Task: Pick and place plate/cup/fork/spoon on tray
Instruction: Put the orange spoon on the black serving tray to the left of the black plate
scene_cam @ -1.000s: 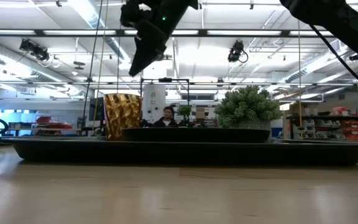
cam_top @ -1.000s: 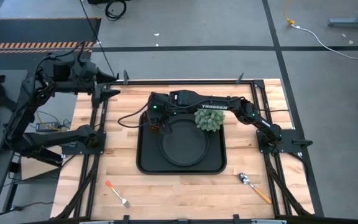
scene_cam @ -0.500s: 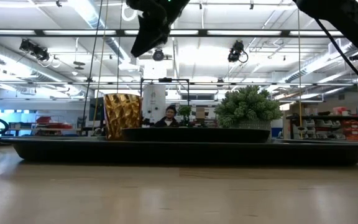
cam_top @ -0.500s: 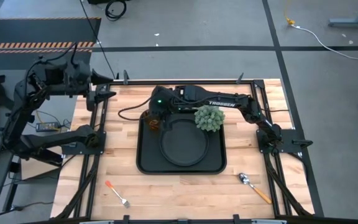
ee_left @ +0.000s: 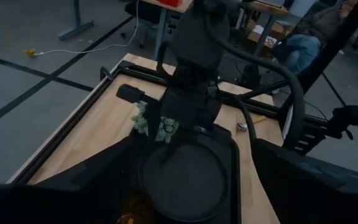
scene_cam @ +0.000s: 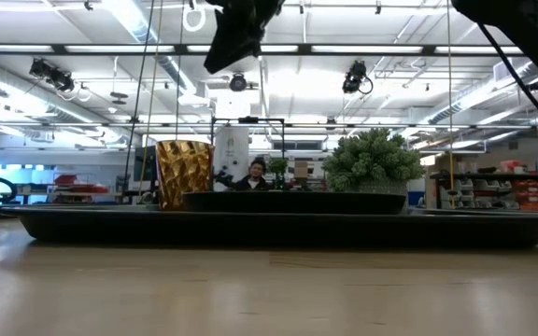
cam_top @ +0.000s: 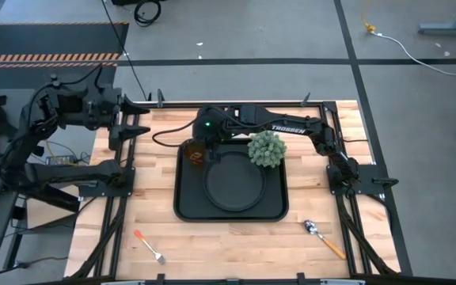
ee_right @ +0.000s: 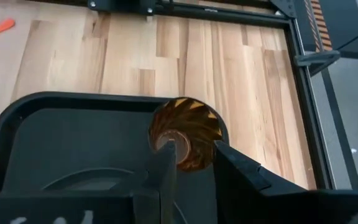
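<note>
The amber cup [cam_top: 195,154] stands upright in the far left corner of the black tray [cam_top: 182,207]; it also shows in the low view [scene_cam: 185,174]. The round black plate [cam_top: 232,184] lies flat in the tray. My right gripper [cam_top: 203,136] hangs open and empty straight above the cup [ee_right: 185,134], well clear of it in the low view [scene_cam: 224,51]. The fork [cam_top: 147,245] lies on the table near the near left corner. The spoon [cam_top: 323,237] lies near the near right. My left gripper [cam_top: 138,119] waits open at the table's far left edge.
A green bushy plant ball [cam_top: 266,149] sits at the tray's far right part, close under my right arm. Black frame rails run along the table's left, right and far edges. Bare wood shows left, right and near of the tray. A person sits in the room beyond [scene_cam: 255,174].
My right gripper has gone up from above the cup and a little toward the table's far edge. The cup has stayed standing on the tray. My left arm has shifted slightly toward the near edge at the table's far left.
</note>
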`<state>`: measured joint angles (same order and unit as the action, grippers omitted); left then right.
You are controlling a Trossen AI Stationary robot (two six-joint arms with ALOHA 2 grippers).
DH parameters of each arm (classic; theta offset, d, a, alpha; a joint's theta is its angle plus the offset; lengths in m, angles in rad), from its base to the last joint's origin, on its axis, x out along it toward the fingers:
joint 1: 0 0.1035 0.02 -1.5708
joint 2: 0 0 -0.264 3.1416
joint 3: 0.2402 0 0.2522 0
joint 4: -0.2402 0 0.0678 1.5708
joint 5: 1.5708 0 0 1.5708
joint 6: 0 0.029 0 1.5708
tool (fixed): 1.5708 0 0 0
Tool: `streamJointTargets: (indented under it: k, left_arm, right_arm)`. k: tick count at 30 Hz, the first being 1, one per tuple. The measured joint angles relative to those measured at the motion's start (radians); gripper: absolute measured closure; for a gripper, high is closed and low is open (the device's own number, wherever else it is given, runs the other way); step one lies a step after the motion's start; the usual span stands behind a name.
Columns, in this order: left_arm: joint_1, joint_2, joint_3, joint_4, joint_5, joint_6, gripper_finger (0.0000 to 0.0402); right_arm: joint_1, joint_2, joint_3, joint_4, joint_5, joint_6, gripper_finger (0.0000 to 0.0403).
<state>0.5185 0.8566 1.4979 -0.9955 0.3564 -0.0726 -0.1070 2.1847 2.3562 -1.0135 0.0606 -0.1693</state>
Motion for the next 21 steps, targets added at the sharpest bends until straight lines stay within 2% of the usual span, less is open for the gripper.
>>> streamJointTargets:
  k: [21]
  left_arm:
    - [-0.114,0.000,0.000,-0.003,-0.095,-0.029,0.0072]
  right_arm:
    - [0.003,-0.003,0.000,-0.014,0.000,0.018,0.0292]
